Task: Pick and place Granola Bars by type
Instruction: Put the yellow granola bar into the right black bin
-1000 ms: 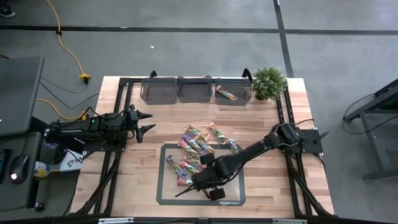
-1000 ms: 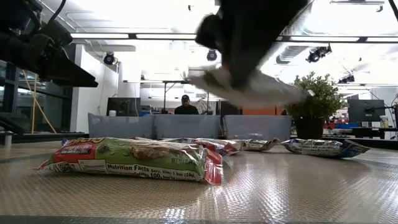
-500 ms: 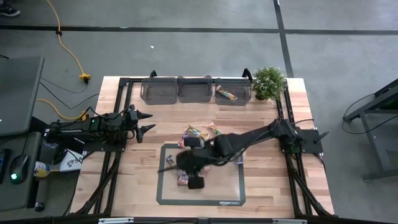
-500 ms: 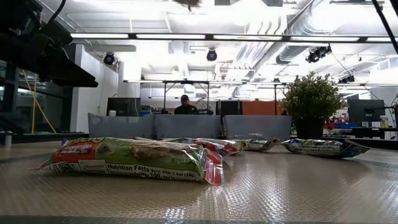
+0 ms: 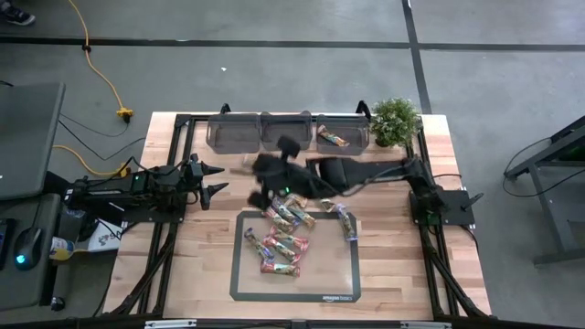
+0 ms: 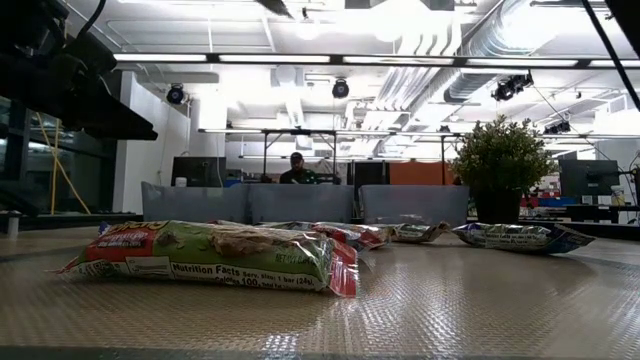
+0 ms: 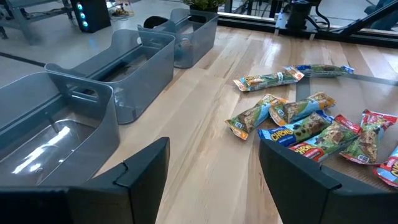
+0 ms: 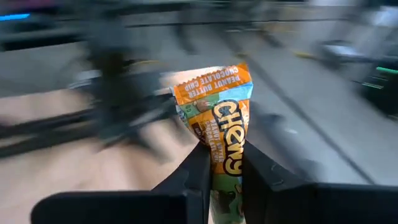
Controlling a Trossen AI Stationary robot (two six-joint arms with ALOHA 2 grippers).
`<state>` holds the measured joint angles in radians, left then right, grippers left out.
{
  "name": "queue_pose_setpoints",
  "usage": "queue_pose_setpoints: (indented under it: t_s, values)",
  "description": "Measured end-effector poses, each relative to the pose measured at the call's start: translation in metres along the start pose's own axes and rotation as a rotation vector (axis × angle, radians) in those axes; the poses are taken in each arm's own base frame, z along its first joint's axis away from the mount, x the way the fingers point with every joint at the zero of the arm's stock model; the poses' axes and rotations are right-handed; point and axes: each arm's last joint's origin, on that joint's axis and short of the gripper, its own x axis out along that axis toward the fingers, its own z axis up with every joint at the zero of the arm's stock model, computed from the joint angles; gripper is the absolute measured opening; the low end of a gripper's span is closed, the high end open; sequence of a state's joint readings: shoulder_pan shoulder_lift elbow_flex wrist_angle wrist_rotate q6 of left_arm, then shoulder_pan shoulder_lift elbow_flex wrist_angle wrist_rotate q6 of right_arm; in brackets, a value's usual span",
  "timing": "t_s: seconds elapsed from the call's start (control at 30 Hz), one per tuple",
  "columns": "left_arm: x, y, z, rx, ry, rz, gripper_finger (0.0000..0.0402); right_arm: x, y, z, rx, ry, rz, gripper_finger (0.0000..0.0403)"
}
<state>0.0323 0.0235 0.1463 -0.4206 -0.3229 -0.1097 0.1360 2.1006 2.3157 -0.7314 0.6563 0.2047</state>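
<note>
Because the orange-and-green shiny-wrapped Chewy granola bar (image 8: 219,118) is a light, soft packet in slick film, you should expect it to flex and slide rather than resist. The right pincer (image 8: 221,163) has it nipped between its two dark fingers low on the wrapper, with most of the bar's length standing free beyond the fingertips. A hold nearer the middle, across the narrow width, would likely swing less; crimped ends are thin and may slip out.

The right wrist view is the only one that shows that bar and the grip on it. In the high view the right arm is a dark smear stretched across the table (image 5: 384,274), its pincer (image 5: 265,174) apparently just short of the row of three grey translucent plastic bins (image 5: 286,131); the carried bar cannot be made out there. That same view shows one bar already lying in the bin (image 5: 334,139) farthest from the pincer, beside the small green potted plant (image 5: 395,120).

The loose heap of remaining red, green and blue-wrapped bars (image 5: 285,227) lies behind the right pincer, half on the dark-bordered mat (image 5: 329,294).

The left pincer (image 7: 211,177) waits with fingers spread wide and nothing between them, the bins just ahead to one side and the heap (image 7: 311,127) ahead to the other.

The low view shows the left pincer but not the right, and bars lying flat (image 6: 215,258).
</note>
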Motion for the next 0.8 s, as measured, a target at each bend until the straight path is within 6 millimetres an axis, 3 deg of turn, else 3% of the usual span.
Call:
queue_pose_setpoints:
  t_s: [0.23, 0.43, 0.6, 0.8]
  values:
    - [0.0, 0.0, 0.0, 0.0, 0.0, 0.0, 0.0243, 0.034, -0.063, 0.004, 0.154, 0.012, -0.312, 0.0047]
    - [0.0, 0.0, 0.0, 0.0, 0.0, 0.0, 0.0243, 0.058, -0.128, -0.007, 0.36, 0.114, -0.487, 0.0042]
    - [0.0, 0.0, 0.0, 0.0, 0.0, 0.0, 0.0243, 0.066, -0.18, -0.027, 0.479, 0.285, -0.63, 0.0046]
    - [0.0, 0.0, 0.0, 0.0, 0.0, 0.0, 0.0243, 0.061, -0.231, -0.046, 0.448, 0.503, -0.777, 0.0043]
